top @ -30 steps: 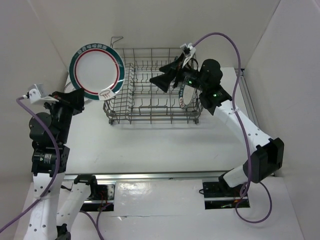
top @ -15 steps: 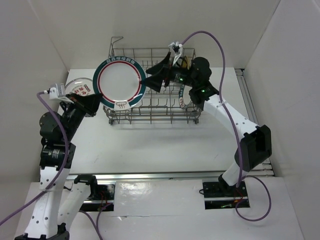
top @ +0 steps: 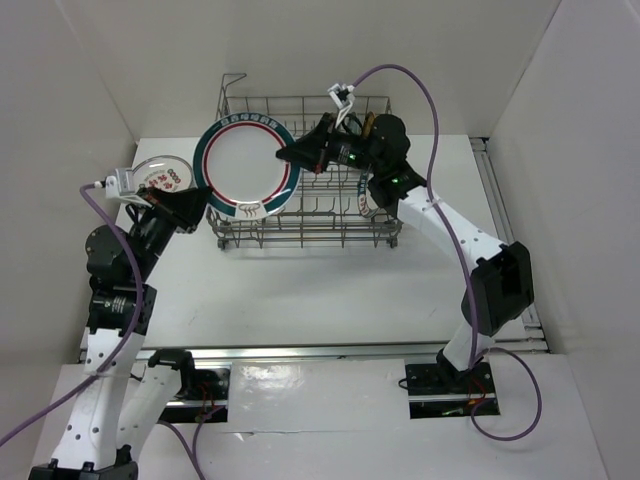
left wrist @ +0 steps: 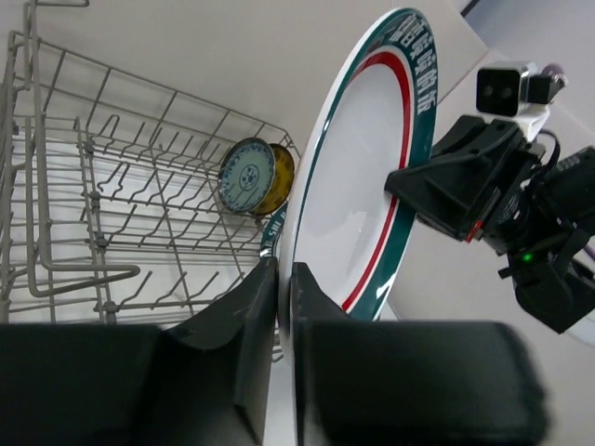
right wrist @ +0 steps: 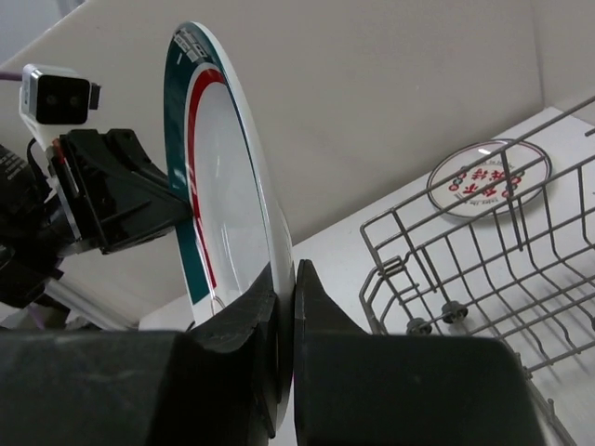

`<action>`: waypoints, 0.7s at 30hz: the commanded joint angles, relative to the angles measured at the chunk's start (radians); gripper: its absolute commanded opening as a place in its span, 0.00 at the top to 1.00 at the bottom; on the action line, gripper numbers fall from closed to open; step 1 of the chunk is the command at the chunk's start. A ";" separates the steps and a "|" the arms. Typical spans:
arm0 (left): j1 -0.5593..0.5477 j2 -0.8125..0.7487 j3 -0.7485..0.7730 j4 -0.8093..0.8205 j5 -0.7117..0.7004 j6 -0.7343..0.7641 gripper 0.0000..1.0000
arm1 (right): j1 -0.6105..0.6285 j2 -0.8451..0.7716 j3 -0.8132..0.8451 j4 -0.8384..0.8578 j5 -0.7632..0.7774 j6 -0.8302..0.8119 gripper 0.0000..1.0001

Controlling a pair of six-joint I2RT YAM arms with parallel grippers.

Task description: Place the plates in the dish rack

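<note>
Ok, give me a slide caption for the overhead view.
Left gripper and right gripper both pinch the teal-rimmed plate at the dish rack's left end.

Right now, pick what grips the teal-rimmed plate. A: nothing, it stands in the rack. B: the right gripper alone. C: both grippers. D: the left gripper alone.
C: the left gripper and the right gripper are each closed on the rim of the teal-rimmed plate, at different spots.

White tabletop (top: pixel 330 290), plain white walls (top: pixel 300 60) on three sides, metal rail (top: pixel 320 351) along near edge.
</note>
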 commanded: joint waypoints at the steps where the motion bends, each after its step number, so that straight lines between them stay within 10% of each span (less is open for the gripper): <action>1: -0.001 -0.007 0.017 0.037 -0.055 -0.063 0.71 | -0.007 -0.061 0.033 -0.018 0.159 -0.009 1.00; 2: -0.001 -0.007 0.017 0.026 -0.064 -0.063 0.64 | 0.016 -0.079 0.042 -0.086 0.244 -0.116 1.00; 3: -0.001 -0.007 0.026 0.015 -0.064 -0.040 0.22 | 0.029 -0.110 0.054 -0.231 0.348 -0.165 1.00; 4: -0.001 -0.020 0.026 0.005 -0.064 -0.025 0.00 | 0.038 -0.110 0.088 -0.291 0.539 -0.201 1.00; 14: -0.001 -0.061 0.049 -0.179 0.069 0.103 0.00 | 0.072 -0.216 0.055 -0.505 1.357 -0.399 1.00; 21: -0.023 -0.109 -0.017 -0.218 0.081 0.149 0.00 | 0.107 -0.187 0.036 -0.521 1.651 -0.514 1.00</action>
